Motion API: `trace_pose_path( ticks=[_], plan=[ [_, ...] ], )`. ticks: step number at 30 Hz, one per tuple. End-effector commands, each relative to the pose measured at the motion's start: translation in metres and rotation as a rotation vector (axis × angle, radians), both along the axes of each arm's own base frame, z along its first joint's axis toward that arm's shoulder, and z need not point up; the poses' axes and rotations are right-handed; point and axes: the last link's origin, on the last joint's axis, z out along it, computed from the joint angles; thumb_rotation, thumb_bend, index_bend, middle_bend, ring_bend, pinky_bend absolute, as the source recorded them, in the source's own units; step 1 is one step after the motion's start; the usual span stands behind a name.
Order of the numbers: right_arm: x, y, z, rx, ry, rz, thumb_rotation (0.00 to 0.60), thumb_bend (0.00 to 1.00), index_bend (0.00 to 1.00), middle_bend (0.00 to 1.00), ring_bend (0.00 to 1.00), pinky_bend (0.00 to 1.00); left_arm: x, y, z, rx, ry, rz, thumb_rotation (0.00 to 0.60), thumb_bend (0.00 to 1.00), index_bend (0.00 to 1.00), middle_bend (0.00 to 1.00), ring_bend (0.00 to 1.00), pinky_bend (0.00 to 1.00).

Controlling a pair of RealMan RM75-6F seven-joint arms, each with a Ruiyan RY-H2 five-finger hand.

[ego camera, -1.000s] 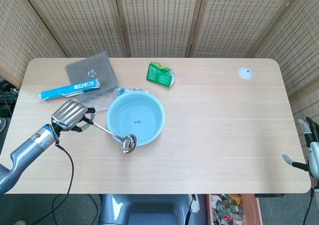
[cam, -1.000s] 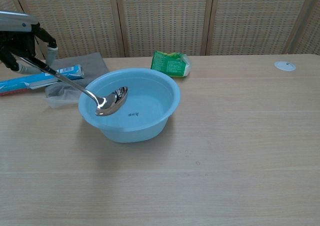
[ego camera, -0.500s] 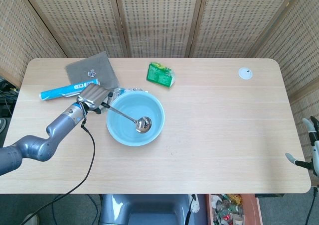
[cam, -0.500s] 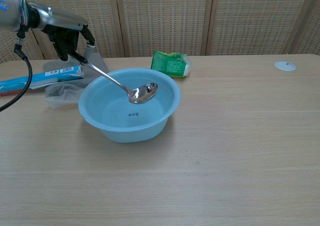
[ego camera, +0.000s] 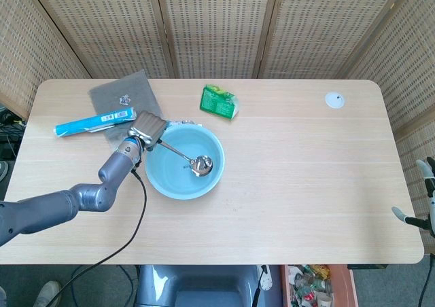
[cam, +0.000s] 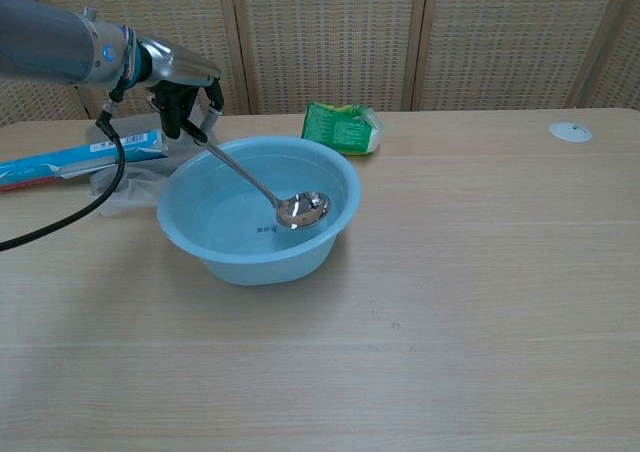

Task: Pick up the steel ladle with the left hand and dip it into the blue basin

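Observation:
My left hand (ego camera: 148, 131) (cam: 183, 100) grips the handle end of the steel ladle (ego camera: 192, 160) (cam: 268, 190) just past the blue basin's far-left rim. The handle slopes down to the right and the ladle's bowl (cam: 303, 209) sits low inside the blue basin (ego camera: 158, 183) (cam: 225, 262), near its right inner wall. The basin stands left of the table's centre. Only a small part of my right hand (ego camera: 416, 215) shows, at the right edge of the head view off the table, with nothing seen in it; how its fingers lie is unclear.
Behind the basin on the left lie a grey cloth (ego camera: 117, 93), a blue tube (ego camera: 92, 122) (cam: 60, 159) and a clear plastic bag (cam: 110, 197). A green packet (ego camera: 219, 101) (cam: 342, 128) sits behind the basin's right side. A white disc (ego camera: 334, 100) (cam: 570, 131) is at the far right.
My left hand carried the ladle from the basin's near-left side to the far-left side. The ladle's bowl swung right and sank lower into the basin.

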Motion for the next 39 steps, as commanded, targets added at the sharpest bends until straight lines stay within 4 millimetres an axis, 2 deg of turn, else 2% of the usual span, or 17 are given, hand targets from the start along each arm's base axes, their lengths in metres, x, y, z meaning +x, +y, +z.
trace_pose_path(
  ticks=[1, 15, 22, 30, 39],
  plan=[
    [0.0, 0.0, 0.0, 0.001, -0.001, 0.0, 0.6, 0.0, 0.0, 0.0, 0.0, 0.0, 0.006, 0.003, -0.014, 0.015, 0.044, -0.002, 0.6, 0.6, 0.97, 1.0, 0.97, 1.0],
    [-0.005, -0.004, 0.003, 0.002, -0.015, -0.007, 0.6, 0.0, 0.0, 0.0, 0.0, 0.0, 0.022, -0.002, -0.041, 0.03, 0.236, -0.078, 0.6, 0.69, 0.99, 1.0, 0.97, 1.0],
    [-0.006, -0.004, 0.003, 0.002, -0.018, -0.011, 0.6, 0.0, 0.0, 0.0, 0.0, 0.0, 0.024, -0.003, -0.046, 0.033, 0.262, -0.076, 0.6, 0.7, 1.0, 1.0, 0.97, 1.0],
    [-0.006, -0.004, 0.003, 0.002, -0.019, -0.013, 0.6, 0.0, 0.0, 0.0, 0.0, 0.0, 0.025, -0.004, -0.048, 0.038, 0.279, -0.069, 0.6, 0.71, 1.0, 1.0, 0.97, 1.0],
    [-0.006, -0.004, 0.002, 0.008, -0.017, -0.013, 0.6, 0.0, 0.0, 0.0, 0.0, 0.0, 0.021, -0.002, -0.035, 0.038, 0.213, -0.035, 0.6, 0.71, 1.0, 1.0, 0.97, 1.0]
  ],
)
